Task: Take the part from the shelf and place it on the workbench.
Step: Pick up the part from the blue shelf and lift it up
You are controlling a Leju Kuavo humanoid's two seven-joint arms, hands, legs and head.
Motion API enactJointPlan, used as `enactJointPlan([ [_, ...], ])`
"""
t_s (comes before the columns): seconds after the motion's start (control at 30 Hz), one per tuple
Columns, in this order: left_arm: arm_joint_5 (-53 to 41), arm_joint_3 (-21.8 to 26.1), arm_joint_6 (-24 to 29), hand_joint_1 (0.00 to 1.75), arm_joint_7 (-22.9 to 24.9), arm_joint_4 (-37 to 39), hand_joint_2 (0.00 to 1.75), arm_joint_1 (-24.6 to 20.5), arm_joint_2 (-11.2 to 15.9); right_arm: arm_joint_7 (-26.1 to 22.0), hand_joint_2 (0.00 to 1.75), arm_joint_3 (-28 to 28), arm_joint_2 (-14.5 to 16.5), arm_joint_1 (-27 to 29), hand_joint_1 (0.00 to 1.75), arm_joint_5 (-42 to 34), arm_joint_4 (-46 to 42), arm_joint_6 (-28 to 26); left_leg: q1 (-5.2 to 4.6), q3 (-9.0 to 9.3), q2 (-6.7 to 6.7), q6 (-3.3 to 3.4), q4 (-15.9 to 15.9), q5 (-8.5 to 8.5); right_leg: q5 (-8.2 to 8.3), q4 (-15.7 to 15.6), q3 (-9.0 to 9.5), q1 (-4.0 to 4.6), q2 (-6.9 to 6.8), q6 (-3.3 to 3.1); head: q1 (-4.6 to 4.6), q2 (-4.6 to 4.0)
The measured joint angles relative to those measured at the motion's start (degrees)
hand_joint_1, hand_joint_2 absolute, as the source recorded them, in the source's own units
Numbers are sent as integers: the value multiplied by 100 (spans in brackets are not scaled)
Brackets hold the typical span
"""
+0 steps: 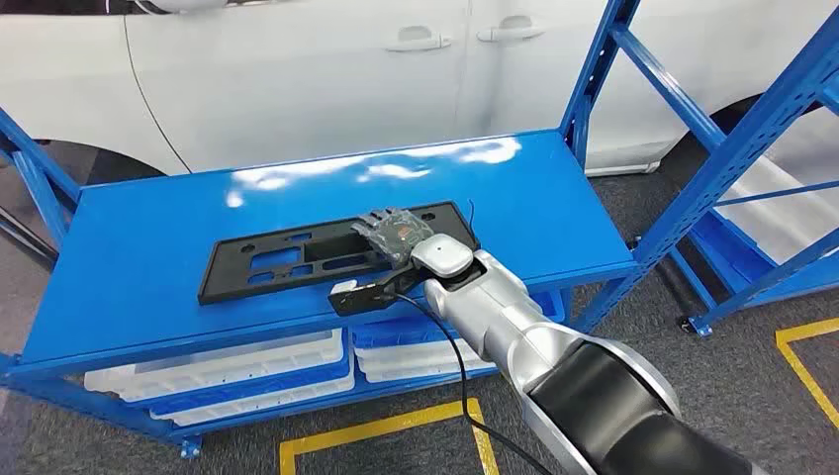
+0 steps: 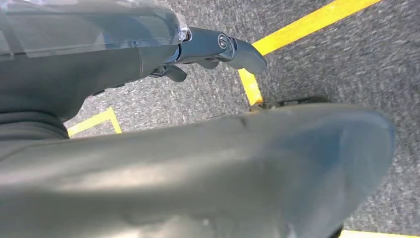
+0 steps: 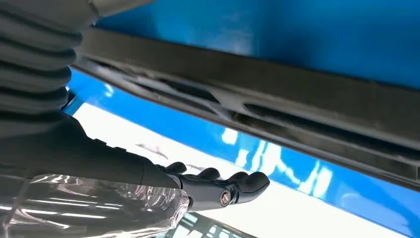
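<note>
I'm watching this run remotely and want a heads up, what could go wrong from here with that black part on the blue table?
1. The right hand lies over the black part near its right end; lifting so long a piece off-centre could tilt or drop it.
2. The part lies close to the blue table's front edge, so a push might slide it off.
3. The right wrist view shows the fingers above the part; whether they grip it is unclear, so it could slip.

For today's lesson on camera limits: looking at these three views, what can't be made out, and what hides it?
- Head view: the right hand covers part of the black plastic frame; contact unclear.
- Right wrist view: frame blurred, cut by edges.
- Left wrist view: robot's body hides part of the floor; left hand grip unclear.
</note>
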Motion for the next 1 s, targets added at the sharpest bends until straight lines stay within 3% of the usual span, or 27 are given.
enactJointPlan([
  [0.07,-2,5,-5,0,-3,1,0,2,-1,37,175,13,-2,13,0,25,4,18,-2,-3,4,5,0,-2,-183,442,-217,-14,-1,24,0,0],
  [0.1,-4,9,-9,0,-7,2,0,5,-2,71,175,25,-5,27,0,48,8,35,-2,-5,6,9,0,-3,-316,810,-404,-27,-1,44,0,0],
  [0.13,-6,12,-13,0,-11,2,0,8,-2,100,175,35,-9,45,0,67,11,51,-3,-5,7,9,1,-4,-362,1045,-530,-36,-2,56,0,0],
  [0.17,-8,14,-14,0,-16,2,0,10,-2,118,175,43,-14,57,0,81,13,62,-2,-3,6,8,1,-6,-309,1084,-563,-44,-2,59,0,0],
  [0.2,-9,14,-14,0,-22,2,0,11,-2,130,175,46,-15,61,0,92,13,67,-2,2,5,4,2,-8,-149,868,-469,-50,-2,51,0,0],
  [0.27,-11,14,-14,0,-36,2,0,8,-2,143,175,51,-16,42,0,108,11,67,-9,15,2,-17,3,-17,234,51,-77,-47,-3,10,0,0],
  [0.33,-14,15,-14,0,-49,2,0,4,-2,180,175,61,-16,20,0,133,11,78,-24,16,0,-66,4,-22,411,-498,180,-18,1,-47,0,0],
  [0.4,-18,17,-14,0,-63,2,0,3,-3,228,175,77,-21,12,2,161,11,106,-27,15,-2,-133,-14,-15,416,-571,195,11,6,-104,0,0],
  [0.47,-19,19,-15,0,-74,1,0,2,-3,260,175,86,-26,2,49,179,10,125,-16,-7,2,-188,36,-72,449,-625,218,-8,2,-181,-1,0],
  [0.5,-20,20,-17,0,-81,1,0,2,-3,267,175,88,-26,-9,73,188,9,134,-13,-70,4,-205,186,-179,467,-658,233,-20,-1,-218,-1,0],
  [0.53,-21,21,-22,0,-90,1,0,2,-3,272,175,90,-26,-19,94,199,9,149,-9,-189,6,-217,459,-343,480,-683,246,-28,-4,-249,-2,0],
  [0.6,-23,23,-35,0,-105,2,0,9,-3,273,175,98,-26,-23,94,216,13,184,-7,-538,6,-238,1237,-704,477,-685,246,-10,-5,-276,-2,0],
  [0.63,-24,25,-39,0,-109,2,0,15,-3,273,175,103,-26,-17,94,221,17,195,-6,-676,6,-248,1532,-793,473,-682,247,-2,-5,-281,-2,0],
  [0.67,-24,25,-40,0,-111,2,0,20,-2,273,175,108,-26,-12,111,223,21,198,-6,-727,6,-253,1632,-773,470,-676,247,3,-2,-283,-2,0],
  [0.7,-24,25,-40,0,-113,2,0,22,-2,273,175,114,-26,-10,129,224,24,197,-4,-663,7,-253,1490,-641,464,-667,249,4,3,-281,-2,0],
  [0.77,-24,26,-41,0,-120,2,0,18,-2,273,175,123,-26,-16,162,224,27,196,-1,-307,7,-236,738,-255,435,-627,251,4,13,-257,-2,0],
  [0.83,-31,27,-52,0,-129,2,0,11,-3,278,175,127,-30,-23,160,223,28,193,-14,-35,1,-194,158,-72,404,-569,224,22,24,-210,-1,0],
  [0.93,-52,28,-87,0,-143,2,0,21,-3,286,175,128,-36,-30,165,215,27,183,-31,9,-5,-109,43,-66,399,-549,195,33,31,-128,-1,0],
  [1.0,-65,29,-98,0,-152,2,0,16,-3,285,175,128,-40,-47,171,207,26,173,-16,24,3,-46,16,-47,279,-392,133,15,22,-63,-1,0],
])
